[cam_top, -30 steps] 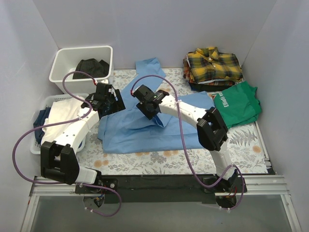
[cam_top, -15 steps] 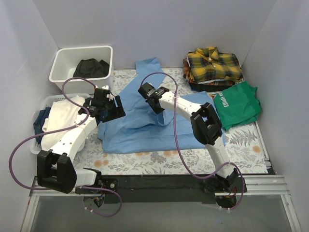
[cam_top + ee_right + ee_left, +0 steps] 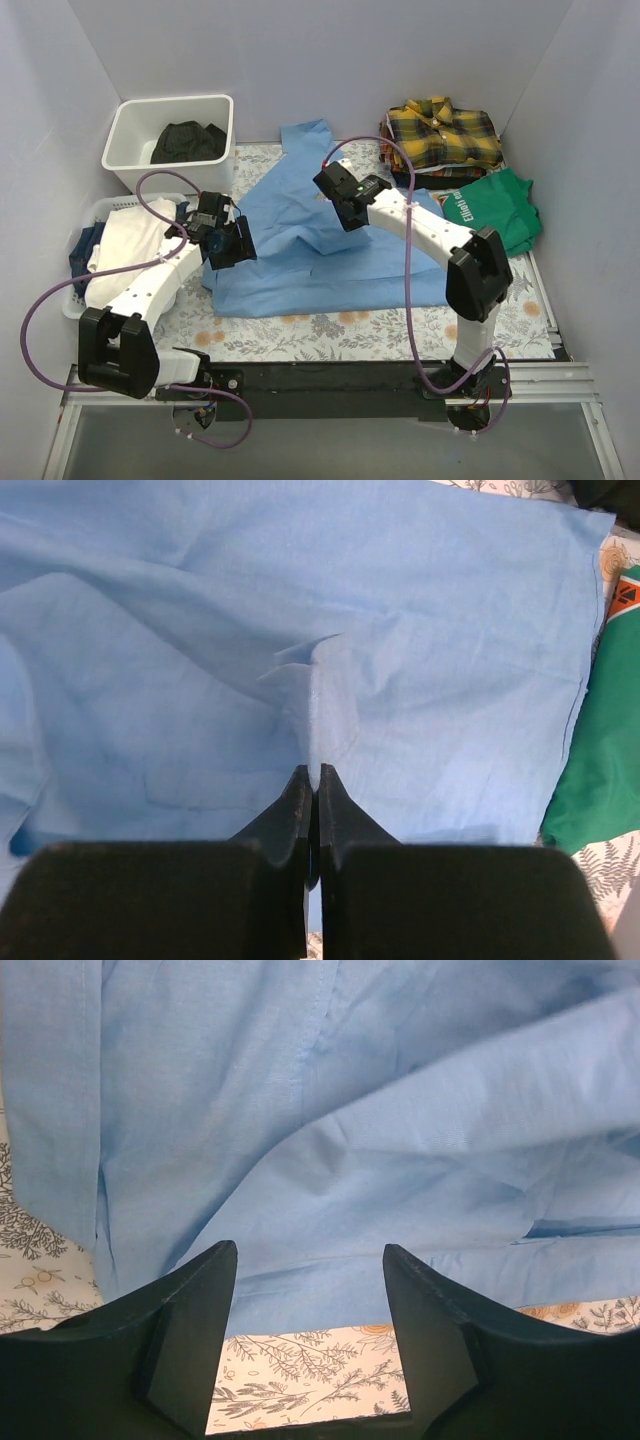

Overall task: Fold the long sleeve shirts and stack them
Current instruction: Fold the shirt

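The light blue long sleeve shirt point(image 3: 320, 255) lies spread and creased on the floral tablecloth mid-table. My right gripper point(image 3: 336, 188) is shut on a pinched ridge of its cloth, which rises from the closed tips point(image 3: 315, 774) in the right wrist view. Over the shirt's left edge, my left gripper point(image 3: 236, 250) is open. Nothing sits between its fingers point(image 3: 203, 1320), only blue cloth point(image 3: 350, 1110) and tablecloth point(image 3: 310, 1380) beneath. The yellow-and-black plaid shirt point(image 3: 440, 130) lies folded at the back right.
A green T-shirt point(image 3: 492, 215) lies right of the blue shirt, also showing at the right wrist view's edge point(image 3: 600, 760). A white bin point(image 3: 135, 115) holding a black garment point(image 3: 185, 140) stands back left. A laundry basket point(image 3: 95, 212) of white cloth sits at the left edge.
My right gripper has shut on the blue cloth and moved right and slightly back, dragging the fabric with it. The left gripper has shifted a little nearer and its jaws have narrowed slightly.
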`<state>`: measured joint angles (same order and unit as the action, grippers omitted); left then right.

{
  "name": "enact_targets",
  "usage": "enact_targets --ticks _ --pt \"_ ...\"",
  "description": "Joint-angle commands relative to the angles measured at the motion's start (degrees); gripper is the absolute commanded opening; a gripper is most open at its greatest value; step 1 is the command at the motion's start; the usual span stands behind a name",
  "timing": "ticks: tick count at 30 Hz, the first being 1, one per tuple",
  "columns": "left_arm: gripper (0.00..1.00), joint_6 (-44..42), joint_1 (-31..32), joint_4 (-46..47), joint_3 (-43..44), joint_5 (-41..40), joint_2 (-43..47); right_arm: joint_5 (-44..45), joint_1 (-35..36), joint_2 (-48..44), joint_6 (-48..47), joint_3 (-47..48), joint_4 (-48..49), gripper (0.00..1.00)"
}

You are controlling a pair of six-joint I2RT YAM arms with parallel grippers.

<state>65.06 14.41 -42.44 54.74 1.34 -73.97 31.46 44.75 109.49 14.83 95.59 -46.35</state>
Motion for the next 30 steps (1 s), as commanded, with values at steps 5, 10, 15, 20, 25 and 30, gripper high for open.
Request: enact_targets --ticks 5,10,15,20,25,30 --pt "0.6 -1.25 -0.26 3.49 -1.83 5.51 -0.91 -5.27 0.07 -6.92 4.24 -2.96 3.19 0.01" --pt "0.58 -1.51 -0.18 4.9 0.1 3.49 -6.52 -4.75 0.16 -8.41 5.21 -3.83 3.11 0.01" --pt "0.54 -1.6 -0.26 7.28 2.64 2.17 -10.48 -1.59 -0.45 -12.1 7.66 -9.09 2.67 0.01" --pt "0.53 -2.74 -0.26 8.86 2.83 2.61 -11.1 0.18 -2.39 -16.67 12.32 -15.69 2.58 0.01" --pt "0.52 -3.18 -0.26 10.26 2.21 4.27 -9.96 -0.79 -3.97 -17.3 12.94 -18.07 2.4 0.01" --pt "0.5 -5.02 -0.18 11.49 1.07 7.18 -9.35 -1.93 -4.06 -15.98 12.5 -16.93 2.4 0.01"
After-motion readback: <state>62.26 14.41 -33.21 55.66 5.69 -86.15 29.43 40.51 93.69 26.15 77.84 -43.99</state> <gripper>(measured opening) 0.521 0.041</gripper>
